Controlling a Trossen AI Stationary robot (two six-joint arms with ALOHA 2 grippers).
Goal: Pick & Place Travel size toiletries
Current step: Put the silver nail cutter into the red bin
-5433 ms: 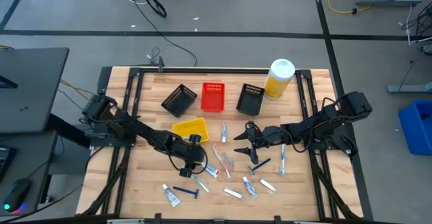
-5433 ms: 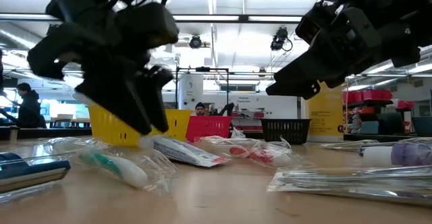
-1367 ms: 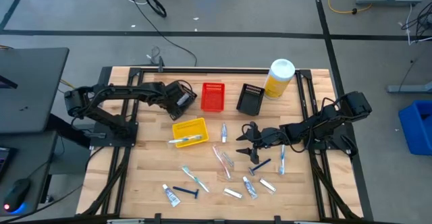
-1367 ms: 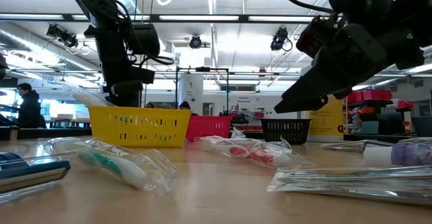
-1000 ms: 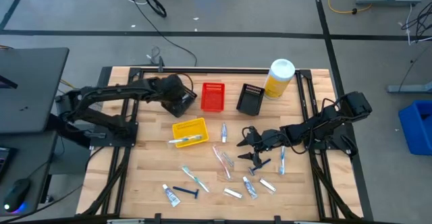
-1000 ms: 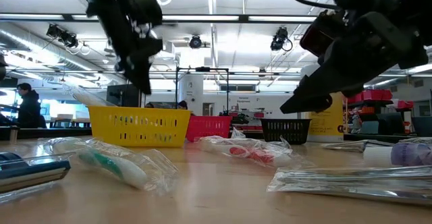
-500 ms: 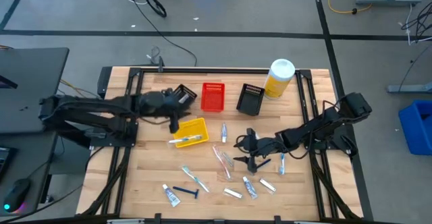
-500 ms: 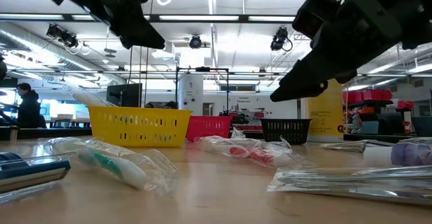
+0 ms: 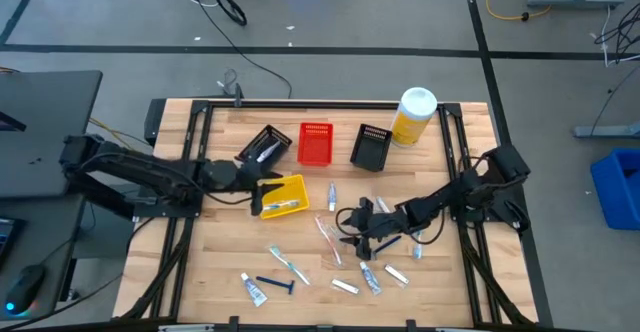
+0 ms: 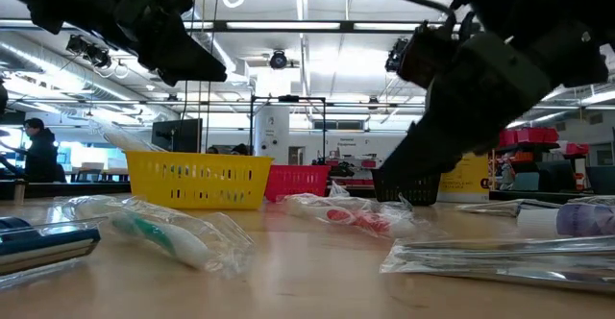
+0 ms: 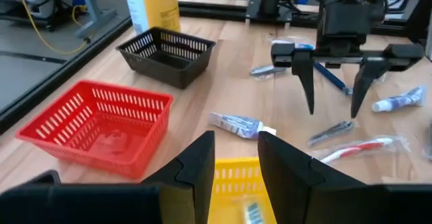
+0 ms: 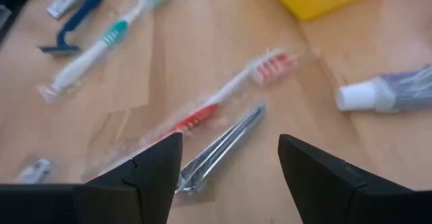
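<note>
Right gripper [image 9: 345, 231] hangs with fingers spread wide and empty over a wrapped red-bristled toothbrush [image 12: 223, 99] near the table's [image 9: 430, 272] middle. Left gripper [image 9: 262, 179], narrowly parted and empty, hovers at the yellow basket [image 9: 283, 194].

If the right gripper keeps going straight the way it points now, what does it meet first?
Most likely the red toothbrush in its clear wrap and the silvery packet beside it; both lie between the right gripper's open fingers. Depth is unclear, so treat this as tentative.

The left hand [image 9: 258, 180], once low among the toiletries near the surface's middle, has pulled back to the yellow basket's [image 9: 288, 188] left rim. The right hand [image 9: 347, 229] has advanced toward the red-bristled toothbrush [image 9: 326, 236], fingers apart.
</note>
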